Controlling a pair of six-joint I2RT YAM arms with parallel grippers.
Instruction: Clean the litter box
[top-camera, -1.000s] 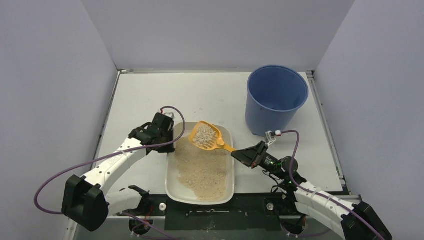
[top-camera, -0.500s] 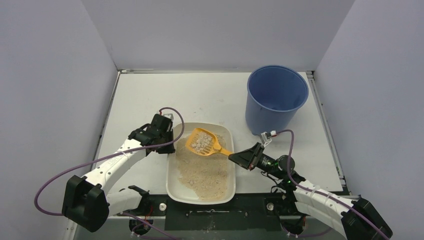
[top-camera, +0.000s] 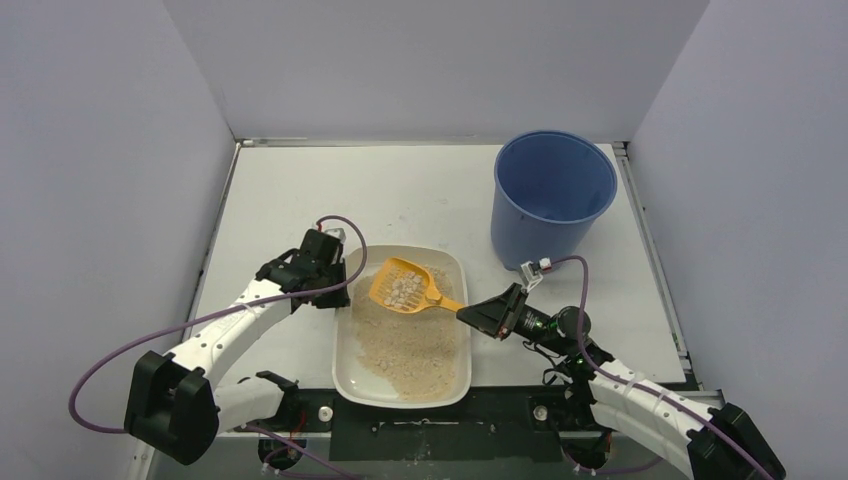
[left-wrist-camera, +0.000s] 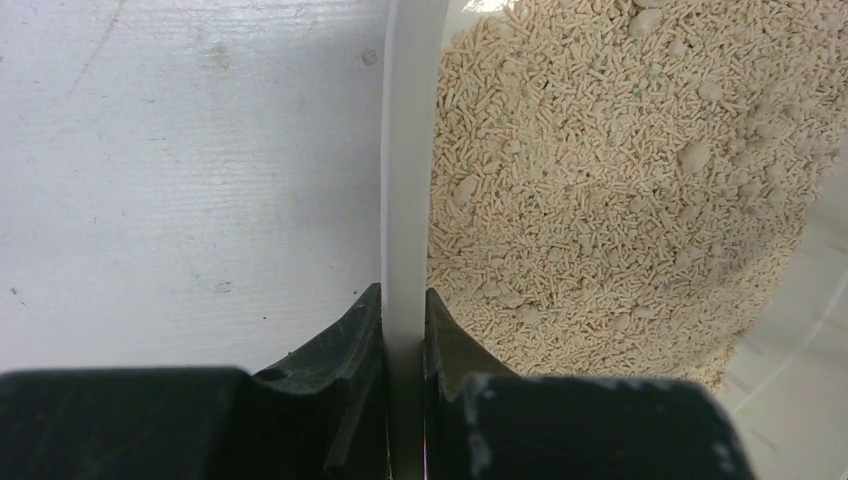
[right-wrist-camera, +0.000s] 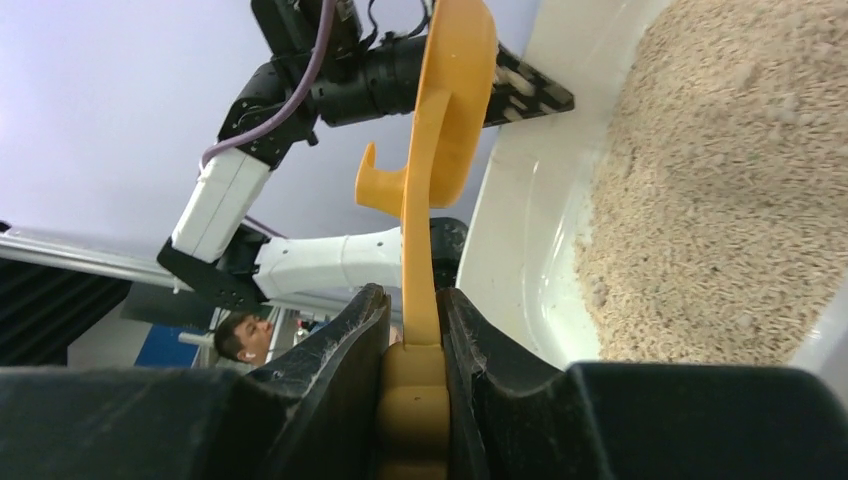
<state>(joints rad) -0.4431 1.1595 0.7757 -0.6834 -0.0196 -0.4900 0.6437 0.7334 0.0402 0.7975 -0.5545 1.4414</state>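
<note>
Orange scoop (top-camera: 430, 293), carrying pale clumps (top-camera: 402, 287), is hovering over the far end of the litter box (top-camera: 447, 262) at the near middle of the table (top-camera: 300, 190), while we are pinching the scoop's handle in our right gripper (right-wrist-camera: 412, 300) and clamping the box's left rim in our nearly closed left gripper (left-wrist-camera: 403, 300).

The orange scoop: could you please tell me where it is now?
Top view: the orange scoop is over the far end of the litter box, handle in the right gripper, left of the blue bucket.
</note>
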